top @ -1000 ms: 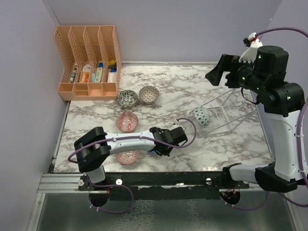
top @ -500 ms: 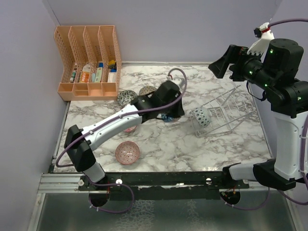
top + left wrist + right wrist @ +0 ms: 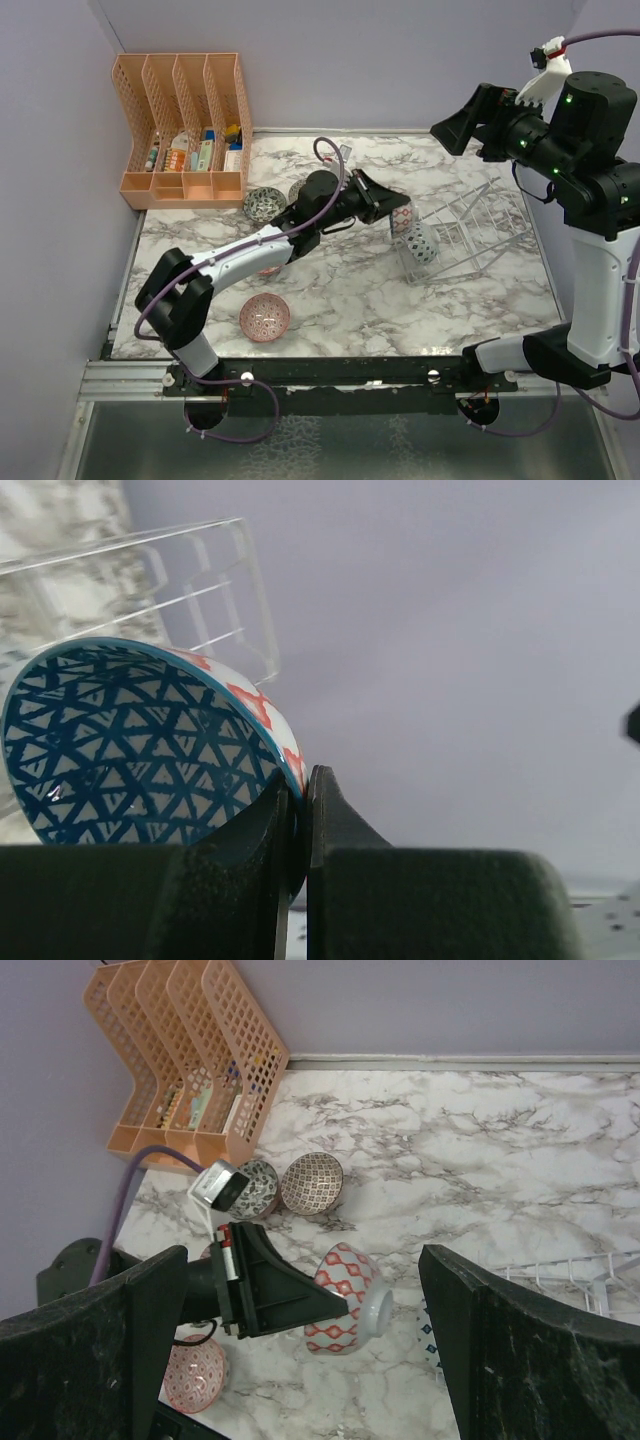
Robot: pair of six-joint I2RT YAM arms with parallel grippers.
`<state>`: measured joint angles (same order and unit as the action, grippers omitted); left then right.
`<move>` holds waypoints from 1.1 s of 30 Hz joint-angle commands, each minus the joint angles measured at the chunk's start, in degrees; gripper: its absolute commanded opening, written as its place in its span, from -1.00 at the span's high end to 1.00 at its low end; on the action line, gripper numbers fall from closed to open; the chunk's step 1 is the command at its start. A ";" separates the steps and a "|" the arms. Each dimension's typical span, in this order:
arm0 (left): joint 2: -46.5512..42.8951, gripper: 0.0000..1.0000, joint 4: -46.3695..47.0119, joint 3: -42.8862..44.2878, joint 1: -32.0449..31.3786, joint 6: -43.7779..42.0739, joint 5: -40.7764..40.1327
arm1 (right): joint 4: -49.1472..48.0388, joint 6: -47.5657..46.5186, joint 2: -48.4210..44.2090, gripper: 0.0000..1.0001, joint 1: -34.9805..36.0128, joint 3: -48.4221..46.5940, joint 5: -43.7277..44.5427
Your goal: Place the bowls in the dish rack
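Left gripper (image 3: 388, 212) pinching the rim of a blue-lined, red-patterned bowl (image 3: 402, 220), bowl held in the air, clear dish rack (image 3: 470, 232) just beyond its fingertips, right gripper (image 3: 458, 122) spread wide, high above.

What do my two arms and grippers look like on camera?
Both arms match: the left arm and right arm have white links between bulky black joints. A purple cable runs along each. The left gripper and right gripper have matte black, wedge-shaped fingers. Small green lights glow on the right arm's joints.
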<state>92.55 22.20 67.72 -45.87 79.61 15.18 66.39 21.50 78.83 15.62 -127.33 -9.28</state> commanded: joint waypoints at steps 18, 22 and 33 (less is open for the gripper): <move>18.50 1.00 51.55 0.27 -6.72 26.02 -17.33 | -1.83 0.08 -1.24 -0.98 -0.41 2.22 -1.97; 20.83 1.00 54.11 0.15 -7.60 27.10 -19.81 | -1.42 -0.24 -0.90 -0.98 -0.41 2.25 -1.94; 28.09 1.00 60.14 1.65 -9.39 30.62 -23.10 | -0.85 -1.21 0.00 -0.99 -0.41 2.33 -2.04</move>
<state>118.41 73.14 66.67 -54.22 107.46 -4.99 65.98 21.41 78.24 15.62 -124.95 -10.13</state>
